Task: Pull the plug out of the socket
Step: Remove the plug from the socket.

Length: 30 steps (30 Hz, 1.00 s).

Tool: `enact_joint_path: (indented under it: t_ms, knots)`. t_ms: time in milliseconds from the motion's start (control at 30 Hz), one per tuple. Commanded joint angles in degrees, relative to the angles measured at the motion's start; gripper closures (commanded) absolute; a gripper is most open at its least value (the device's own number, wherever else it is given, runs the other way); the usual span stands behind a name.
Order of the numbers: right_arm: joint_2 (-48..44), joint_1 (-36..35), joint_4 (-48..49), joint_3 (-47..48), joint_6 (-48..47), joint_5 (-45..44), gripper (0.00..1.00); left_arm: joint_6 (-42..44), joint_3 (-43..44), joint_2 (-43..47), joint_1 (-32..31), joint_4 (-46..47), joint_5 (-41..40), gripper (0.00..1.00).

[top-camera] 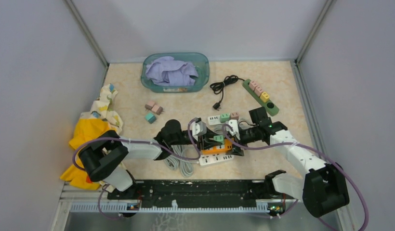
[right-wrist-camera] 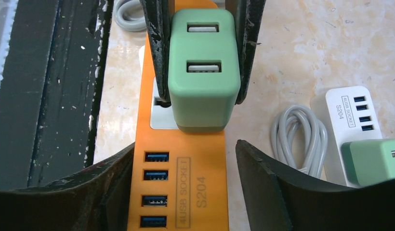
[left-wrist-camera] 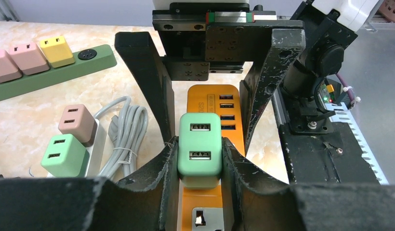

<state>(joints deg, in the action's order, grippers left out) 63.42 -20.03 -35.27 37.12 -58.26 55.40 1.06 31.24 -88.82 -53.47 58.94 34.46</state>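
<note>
A mint-green plug (left-wrist-camera: 199,149) (right-wrist-camera: 203,72) (top-camera: 217,138) sits in the orange socket strip (left-wrist-camera: 198,101) (right-wrist-camera: 205,183) (top-camera: 219,147) at mid-table. My left gripper (left-wrist-camera: 199,161) (top-camera: 211,139) is shut on the plug, one black pad against each side. Its fingers (right-wrist-camera: 157,48) show at the top of the right wrist view. My right gripper (right-wrist-camera: 185,147) (top-camera: 235,139) straddles the strip's USB end. Its left finger rests against the strip's edge and its right finger (right-wrist-camera: 263,178) stands a little off it, so it is open.
A white strip (right-wrist-camera: 347,115) (top-camera: 214,119) with green and pink plugs lies just behind, beside a coiled grey cable (right-wrist-camera: 299,139). A dark green strip (top-camera: 260,96), a black cable (top-camera: 223,86), a teal bin (top-camera: 203,72), loose plugs (top-camera: 152,110) and a yellow cloth (top-camera: 89,139) surround the spot.
</note>
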Motion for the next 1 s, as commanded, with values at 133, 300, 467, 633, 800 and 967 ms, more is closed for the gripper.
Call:
enact_joint_path:
  t_ms: [133, 300, 467, 633, 800, 967]
  knots:
    - [-0.69, -0.71, 0.8, 1.6, 0.16, 3.42, 0.82, -1.16, 0.49, 0.31, 0.13, 5.75, -0.35, 1.0]
    - [-0.52, -0.97, 0.47, 2.43, 1.49, 3.14, 1.0, 2.15, 1.81, 1.8, -0.45, -2.07, -5.13, 1.0]
    - [0.44, -1.94, 0.0, 3.19, 2.37, 2.08, 1.0, 13.23, 4.13, 5.14, -3.5, -14.5, -15.81, 1.0]
    - [1.66, -2.81, -0.79, 4.09, 2.39, 1.21, 1.0, 7.6, 3.99, 8.14, -1.69, -15.7, -14.76, 0.99]
    - [1.6, -2.82, -0.94, 4.18, 2.46, 0.87, 1.0, -8.38, 0.62, 8.4, 5.77, -4.33, -2.95, 0.99]
    - [1.97, -2.82, -0.94, 4.34, 2.72, 0.52, 1.0, 3.62, 1.21, 10.37, 1.37, -11.07, -5.54, 1.0]
